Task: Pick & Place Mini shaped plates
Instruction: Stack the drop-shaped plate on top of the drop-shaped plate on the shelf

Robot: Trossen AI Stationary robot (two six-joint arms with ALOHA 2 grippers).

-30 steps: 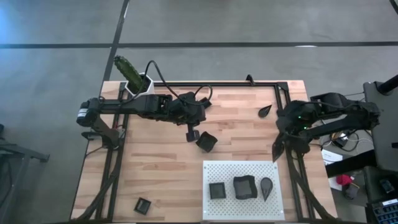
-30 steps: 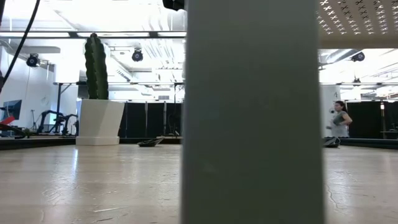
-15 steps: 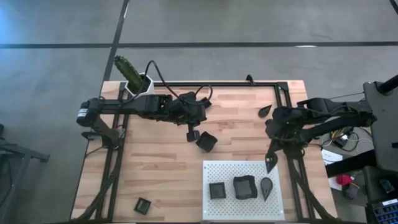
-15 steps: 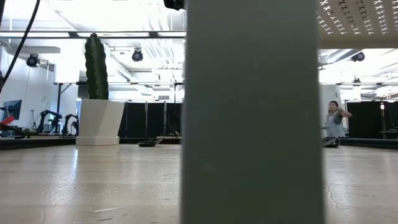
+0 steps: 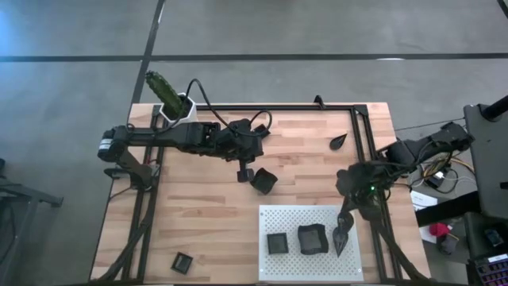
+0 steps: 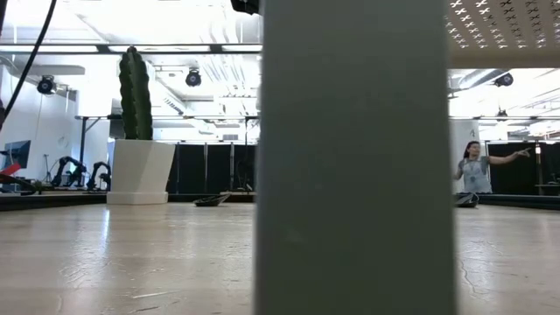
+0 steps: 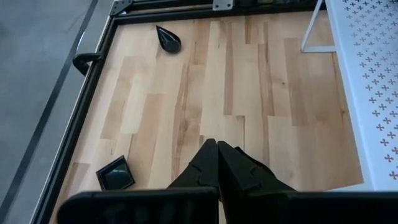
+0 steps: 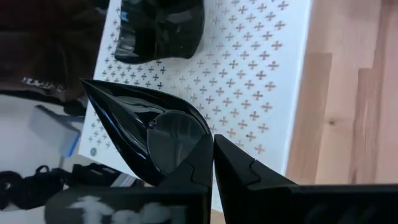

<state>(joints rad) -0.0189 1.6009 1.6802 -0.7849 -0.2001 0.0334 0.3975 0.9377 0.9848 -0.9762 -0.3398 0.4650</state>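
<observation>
Overhead, the right gripper (image 5: 344, 206) hangs over the white perforated board's (image 5: 278, 216) right edge, beside a wavy-edged square plate (image 5: 312, 238). Up close from its wrist, a glossy black teardrop plate (image 8: 149, 134) lies pinched against the closed fingers (image 8: 242, 171). Meanwhile the left gripper (image 5: 242, 172), pressed together on nothing, waits mid-table.

Landmark: white perforated board (image 5: 309, 218).

- Square black plate (image 5: 277, 243): flat on board, left of row.
- Wavy-edged black plate (image 5: 313, 239): flat on board, middle.
- Teardrop black plate (image 5: 340, 237): over board's right part, glossy, tilted, pinched at rim.
- Square plate (image 5: 263, 182): off board, just beyond its far-left corner, tilted.
- Small square plate (image 5: 182, 263): well left of board.
- Teardrop plate (image 5: 339, 141): well beyond board's far-right corner.
</observation>
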